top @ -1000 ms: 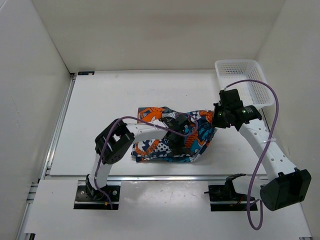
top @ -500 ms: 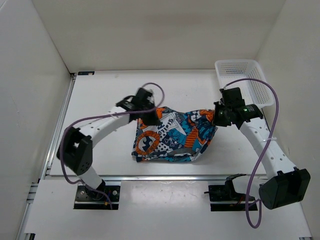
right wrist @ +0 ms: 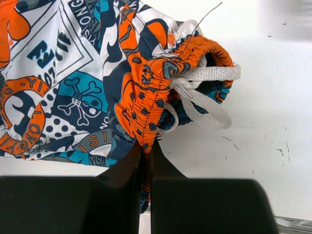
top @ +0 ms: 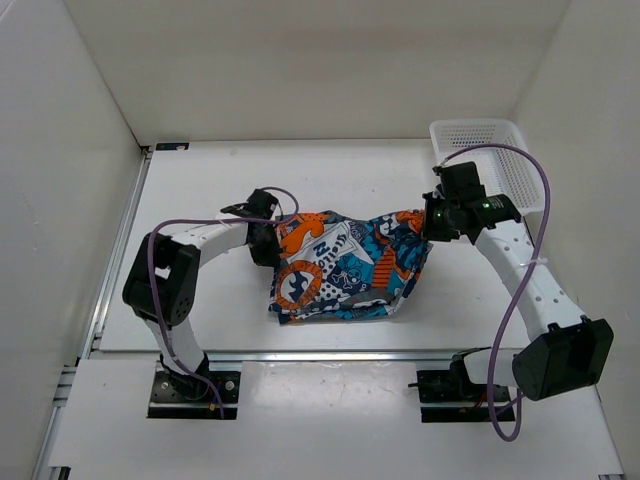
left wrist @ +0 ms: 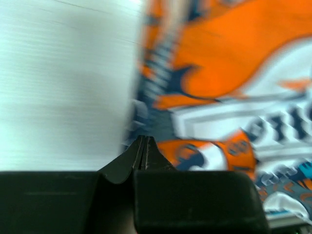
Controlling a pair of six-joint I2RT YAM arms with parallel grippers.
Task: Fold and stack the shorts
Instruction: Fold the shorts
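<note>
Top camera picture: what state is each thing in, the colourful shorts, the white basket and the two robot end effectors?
Orange, teal and black cartoon-print cloth shorts: lying partly folded and rumpled.
White drawstring: hanging loose from the orange waistband.
Right end effector: shut on that waistband.
Left end effector: shut, at the shorts' edge; blur hides any grip.
White plastic mesh basket: upright.

Soft matt cloth shorts; smooth, faintly scuffed table.
</note>
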